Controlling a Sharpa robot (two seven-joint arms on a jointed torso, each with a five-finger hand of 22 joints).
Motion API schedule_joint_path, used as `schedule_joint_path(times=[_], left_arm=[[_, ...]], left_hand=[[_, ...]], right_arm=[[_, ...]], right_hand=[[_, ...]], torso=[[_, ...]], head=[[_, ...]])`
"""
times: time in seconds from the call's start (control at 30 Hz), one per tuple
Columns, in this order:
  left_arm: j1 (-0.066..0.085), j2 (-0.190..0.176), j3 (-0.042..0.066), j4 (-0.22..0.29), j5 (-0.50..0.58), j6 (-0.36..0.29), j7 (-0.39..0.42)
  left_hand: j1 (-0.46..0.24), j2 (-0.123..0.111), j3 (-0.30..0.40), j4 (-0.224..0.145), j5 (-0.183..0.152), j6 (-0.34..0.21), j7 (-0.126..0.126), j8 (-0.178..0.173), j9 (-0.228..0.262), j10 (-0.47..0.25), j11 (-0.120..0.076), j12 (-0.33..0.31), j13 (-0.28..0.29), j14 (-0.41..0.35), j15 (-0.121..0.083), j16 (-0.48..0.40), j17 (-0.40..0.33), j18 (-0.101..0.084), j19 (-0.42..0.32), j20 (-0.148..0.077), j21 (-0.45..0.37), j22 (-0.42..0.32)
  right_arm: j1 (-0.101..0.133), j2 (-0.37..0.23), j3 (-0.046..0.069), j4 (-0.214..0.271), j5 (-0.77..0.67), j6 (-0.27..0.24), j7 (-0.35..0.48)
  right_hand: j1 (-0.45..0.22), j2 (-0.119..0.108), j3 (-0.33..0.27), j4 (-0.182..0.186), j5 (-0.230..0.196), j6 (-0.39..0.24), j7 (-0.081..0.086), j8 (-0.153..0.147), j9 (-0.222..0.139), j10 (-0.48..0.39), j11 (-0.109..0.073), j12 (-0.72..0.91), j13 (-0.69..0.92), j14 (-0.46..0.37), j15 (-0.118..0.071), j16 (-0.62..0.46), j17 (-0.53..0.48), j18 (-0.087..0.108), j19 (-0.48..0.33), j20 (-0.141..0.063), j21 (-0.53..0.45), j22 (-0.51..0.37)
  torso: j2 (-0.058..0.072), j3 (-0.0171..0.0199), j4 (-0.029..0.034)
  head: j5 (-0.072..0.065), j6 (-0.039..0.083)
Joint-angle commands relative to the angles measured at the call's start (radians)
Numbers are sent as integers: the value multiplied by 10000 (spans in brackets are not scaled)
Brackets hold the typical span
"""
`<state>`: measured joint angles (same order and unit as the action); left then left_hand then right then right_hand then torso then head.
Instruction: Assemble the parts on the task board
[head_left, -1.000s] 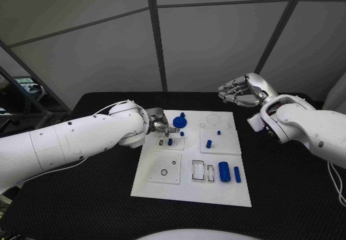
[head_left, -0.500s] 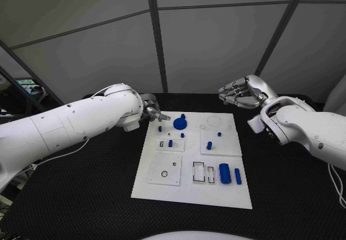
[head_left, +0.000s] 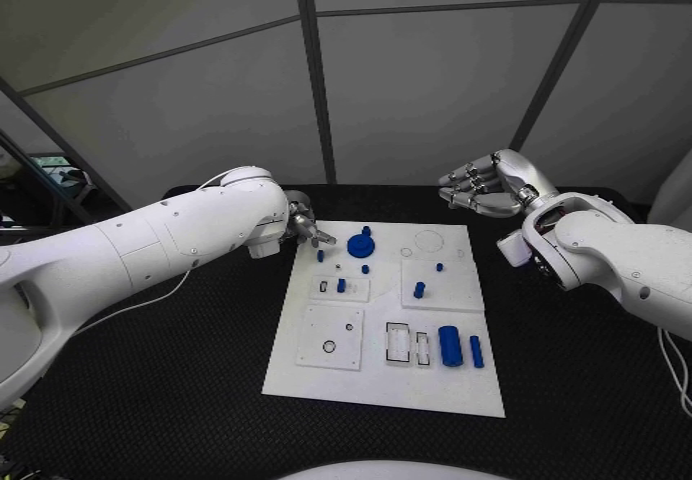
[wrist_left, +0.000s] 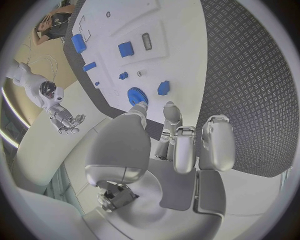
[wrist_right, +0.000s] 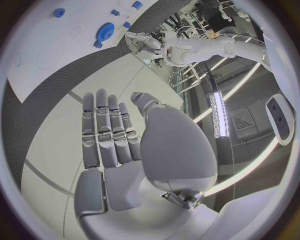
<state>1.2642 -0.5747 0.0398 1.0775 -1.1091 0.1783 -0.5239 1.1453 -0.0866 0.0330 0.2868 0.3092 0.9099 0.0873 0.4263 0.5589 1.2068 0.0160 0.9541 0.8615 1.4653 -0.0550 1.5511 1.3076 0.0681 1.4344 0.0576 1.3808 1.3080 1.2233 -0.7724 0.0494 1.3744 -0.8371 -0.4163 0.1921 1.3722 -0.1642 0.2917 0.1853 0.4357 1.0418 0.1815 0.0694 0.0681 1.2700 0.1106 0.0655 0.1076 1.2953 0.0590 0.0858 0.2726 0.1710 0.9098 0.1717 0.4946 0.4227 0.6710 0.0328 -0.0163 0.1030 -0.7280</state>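
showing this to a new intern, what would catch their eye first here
First the white task board in the middle of the black table, dotted with small blue parts, among them a blue gear near its far edge. Next, the left robot hand hovers empty at the board's far left corner beside that gear, while the right robot hand hangs beyond the far right corner.

The left arm reaches in across its side, its left hand (head_left: 306, 228) held low with fingers (wrist_left: 177, 145) partly curled in, gripping nothing. The right arm is bent back, its right hand (head_left: 485, 185) raised, palm open, fingers (wrist_right: 106, 132) straight, side by side, thumb apart, nothing held.
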Motion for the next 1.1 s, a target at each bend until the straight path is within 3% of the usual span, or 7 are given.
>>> schedule_joint_path(times=[0.03, 0.3, 1.1], left_arm=[[-4, 98, -28, -174, -5, 581, 32], [-38, 179, -68, -314, -22, 704, 16], [-52, 81, -75, -69, -48, 906, -16]], left_hand=[[93, 46, -64, -7, -27, 93, 6, -26, -31, 83, -26, 49, 15, 990, 68, 38, 2450, -75, 17, 27, 44, 137], [128, 142, -213, -5, -23, 336, -67, 56, -104, 137, -84, 154, 41, 1006, 24, 74, 2491, -91, 66, -2, 97, 220], [399, 440, -420, -46, 12, 697, -254, 462, 51, 232, -242, 313, 46, 1013, -106, 90, 2509, -107, 119, -113, 139, 311]], right_arm=[[18, 14, 6, 15, -3, 84, 18], [18, 24, 6, 0, -3, 103, 6], [17, 75, 6, -58, -3, 129, -8]], right_hand=[[-42, 16, 12, 57, 55, -79, 20, -44, -12, -45, 4, -31, -8, -6, 54, -34, -12, 88, -8, 50, -69, -8], [-42, 16, 12, 57, 55, -79, 20, -44, -12, -45, 4, -31, -8, -6, 54, -34, -12, 88, -8, 50, -69, -8], [-12, 32, 30, 38, 70, -82, 20, -38, -9, -51, 2, -27, -17, -1, 52, -48, -17, 93, 0, 54, -91, -21]], torso=[[-5, -1, -11], [-20, 3, -2], [-18, 4, -4]], head=[[20, -16], [17, -36], [35, -60]])
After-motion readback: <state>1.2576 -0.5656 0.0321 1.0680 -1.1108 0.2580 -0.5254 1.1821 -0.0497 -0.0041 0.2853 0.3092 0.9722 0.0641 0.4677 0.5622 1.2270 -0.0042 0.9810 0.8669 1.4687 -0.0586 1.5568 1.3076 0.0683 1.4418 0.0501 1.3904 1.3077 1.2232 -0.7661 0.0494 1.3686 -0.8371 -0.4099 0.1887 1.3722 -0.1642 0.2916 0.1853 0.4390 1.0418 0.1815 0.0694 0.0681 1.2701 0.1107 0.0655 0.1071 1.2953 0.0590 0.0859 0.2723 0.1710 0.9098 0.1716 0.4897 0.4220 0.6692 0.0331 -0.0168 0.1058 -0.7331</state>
